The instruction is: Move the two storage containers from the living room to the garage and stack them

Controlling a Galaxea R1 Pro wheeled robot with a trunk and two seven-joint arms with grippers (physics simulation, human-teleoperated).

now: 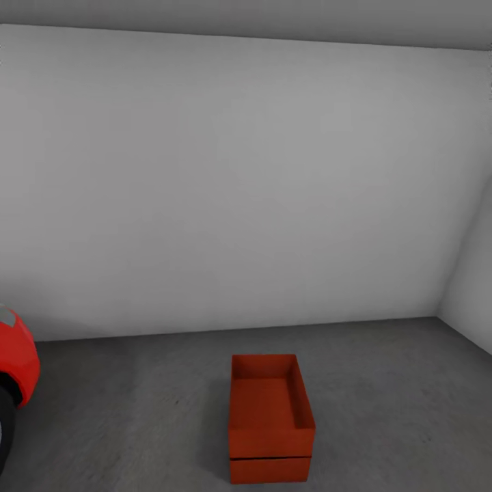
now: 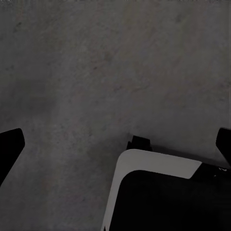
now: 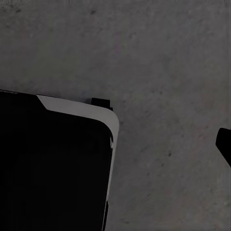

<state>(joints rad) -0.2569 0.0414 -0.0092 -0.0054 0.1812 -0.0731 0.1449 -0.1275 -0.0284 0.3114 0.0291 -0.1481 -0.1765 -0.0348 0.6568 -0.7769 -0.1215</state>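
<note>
**Bins stacked in garage — task looks near done**

Two bins point(image 1: 270, 424) sit stacked on the grey floor point(image 1: 383, 410), well right of the car point(image 1: 15, 369). Left end effector point(image 2: 115, 144) spread wide, empty; right one point(image 3: 224, 144) — one finger visible, cannot tell. Next: probably just check alignment.

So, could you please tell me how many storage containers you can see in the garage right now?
2: the lower container sits on the dark grey floor near the back wall, and the upper container is stacked on it. None seem hidden.
</note>
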